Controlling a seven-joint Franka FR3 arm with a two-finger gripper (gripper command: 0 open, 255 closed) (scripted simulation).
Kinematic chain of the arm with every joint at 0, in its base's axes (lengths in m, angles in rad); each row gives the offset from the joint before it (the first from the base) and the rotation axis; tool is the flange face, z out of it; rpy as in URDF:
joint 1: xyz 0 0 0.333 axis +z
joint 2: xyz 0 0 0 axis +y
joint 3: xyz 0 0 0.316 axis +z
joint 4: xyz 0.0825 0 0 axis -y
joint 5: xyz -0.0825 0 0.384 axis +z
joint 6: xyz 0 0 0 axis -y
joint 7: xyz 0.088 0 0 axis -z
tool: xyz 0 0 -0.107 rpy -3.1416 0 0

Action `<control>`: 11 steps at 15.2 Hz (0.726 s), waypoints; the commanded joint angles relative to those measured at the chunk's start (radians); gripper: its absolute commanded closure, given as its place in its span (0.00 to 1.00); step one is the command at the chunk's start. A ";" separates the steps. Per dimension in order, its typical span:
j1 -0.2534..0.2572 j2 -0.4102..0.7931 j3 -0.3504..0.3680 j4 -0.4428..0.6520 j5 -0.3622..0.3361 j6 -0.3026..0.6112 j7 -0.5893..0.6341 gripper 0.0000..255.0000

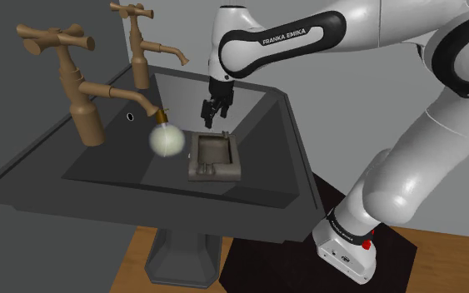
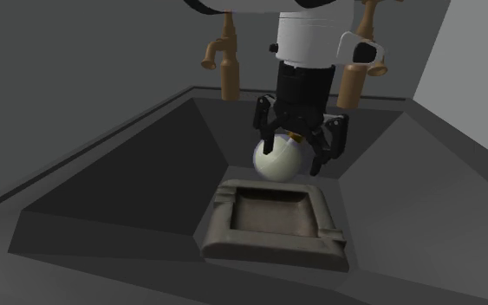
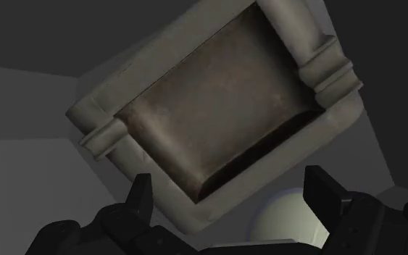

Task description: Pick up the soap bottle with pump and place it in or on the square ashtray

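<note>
Shoulder view: the gripper [image 1: 216, 110] hangs over the far rim of the ashtray [image 1: 216, 158], fingers spread and empty. The bottle [image 1: 167, 140], a pale round body with a brass-coloured top, stands in the sink [image 1: 116, 164] just beside the ashtray on this view's left, under the spout of the near tap [image 1: 87, 91]. The gripper is off to the bottle's right and not yet over it.

Second exterior view: the jaws are parted and pointing down, with nothing between the pads. The bottle [image 2: 272, 163] sits beyond the ashtray's [image 2: 272, 249] far rim and partly behind the gripper [image 2: 297, 154]. The ashtray's well is bare.

Wrist view: the fingers [image 3: 140, 194] stand apart with no contact. The ashtray [image 3: 101, 119] lies mostly ahead of them, and the bottle [image 3: 285, 217] shows close by one finger – off-centre, not bracketed.

Judgement: the step in hand is the approach to the grasp.
- Shift sideways off the ashtray until the bottle is centred between the fingers.
- Keep the jaws at full spread while descending.
- The round body looks likely to squirt out of a pinch placed off its widest line, so close across the middle, or take the neck if the tap spout leaves room.
- Watch clearance to the spout and the ashtray rim – both are near the descent path.
</note>
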 commanded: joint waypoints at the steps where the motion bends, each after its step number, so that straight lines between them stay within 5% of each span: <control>1: 0.013 0.061 0.014 0.050 -0.010 0.033 -0.004 0.00; 11: 0.085 0.367 0.057 0.383 -0.094 0.107 -0.030 0.00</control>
